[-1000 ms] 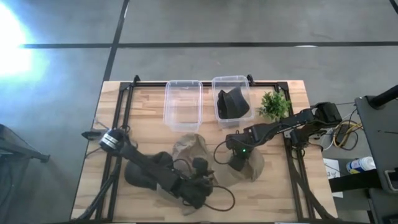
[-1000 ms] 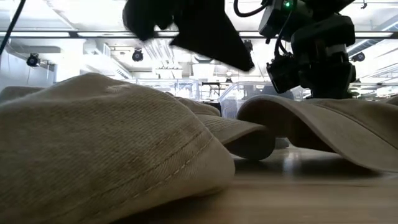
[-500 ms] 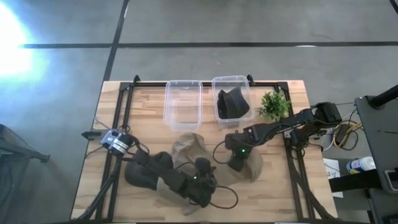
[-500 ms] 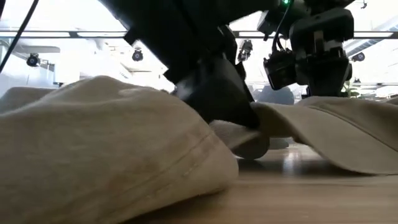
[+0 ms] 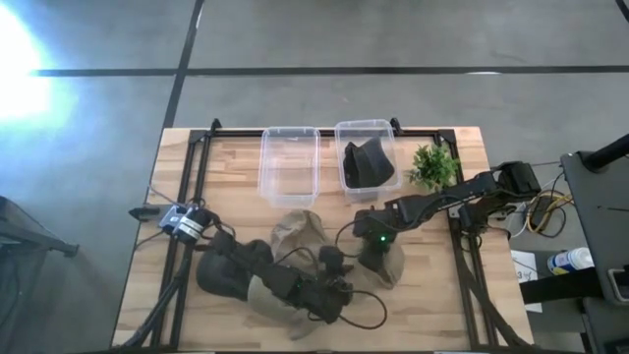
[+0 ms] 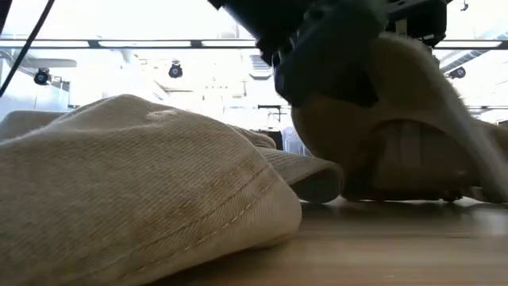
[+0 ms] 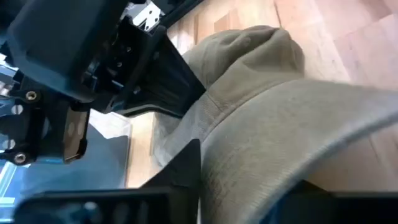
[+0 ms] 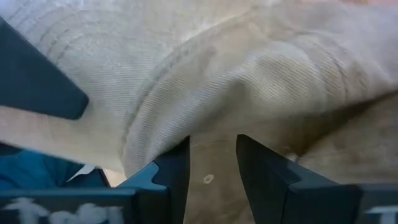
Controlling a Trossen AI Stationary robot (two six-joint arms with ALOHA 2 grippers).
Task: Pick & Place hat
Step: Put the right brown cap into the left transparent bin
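Both grippers at khaki cotton cap (image 5: 388, 261), bench centre toward near edge. Right gripper (image 5: 373, 258) clamped narrow on crown fabric, left gripper (image 5: 339, 285) pinching brim; shared hold likely for lifting.

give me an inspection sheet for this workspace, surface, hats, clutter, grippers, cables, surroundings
Surface: wooden table, black frame.
Job's things: three tan hats; right hat held, middle hat and left hat lying; black hat in right bin; left bin empty.
Clutter: small plant.
Grippers: left gripper and right gripper both on the right hat.
Cables: loops by the arms; bundle off right edge.
Surroundings: grey floor.
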